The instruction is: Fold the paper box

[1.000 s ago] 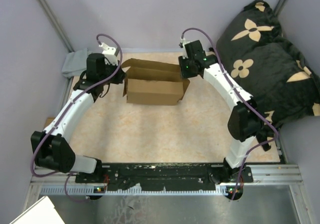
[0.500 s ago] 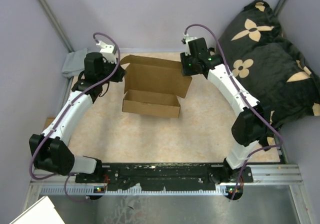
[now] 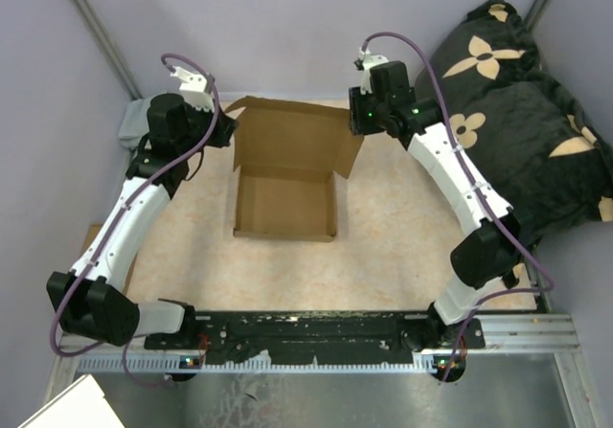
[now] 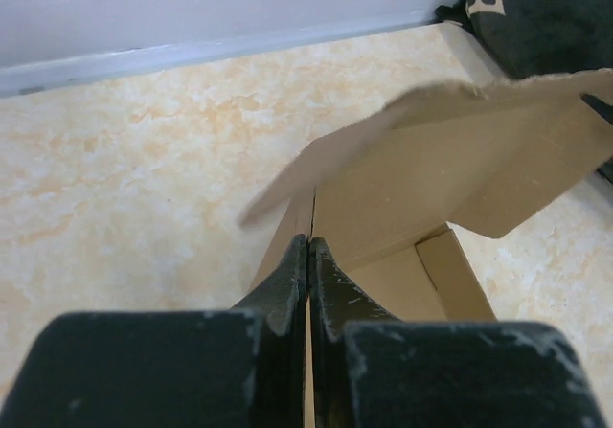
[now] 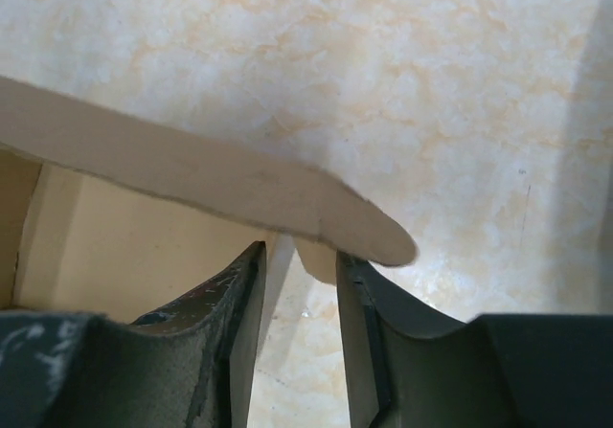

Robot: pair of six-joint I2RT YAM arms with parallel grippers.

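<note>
1. The paper box point(image 3: 285, 208) sits at the middle of the far half of the desk point(image 3: 383, 246), between the two arms. Its shallow tray is open upward and rests flat.
2. The lid panel point(image 3: 292, 139) rises from the tray's far edge and leans back toward the rear wall. A side flap point(image 3: 347, 160) angles off its right end.
3. The left hand point(image 3: 228, 126) is at the lid's left corner. In the left wrist view its fingers point(image 4: 287, 289) are pressed together with no gap, and a thin edge of cardboard point(image 4: 421, 169) runs straight down into the seam between them. It pinches the box there.
4. The right hand point(image 3: 356, 120) is at the lid's right corner. In the right wrist view its two fingers point(image 5: 235, 299) stand partly apart. The rounded end of a flap point(image 5: 364, 232) lies across their tips, and a small bit of cardboard dips into the gap. Neither finger clearly presses on it, so it looks loose rather than gripped.
5. A grey folded cloth point(image 3: 137, 122) lies at the desk's far left corner, behind the left arm.
6. A small brown cardboard scrap point(image 3: 93, 232) lies at the desk's left edge, well apart from the box.
7. A black cushion with tan flower shapes point(image 3: 517, 112) is piled against the right wall, beside the right arm.
</note>
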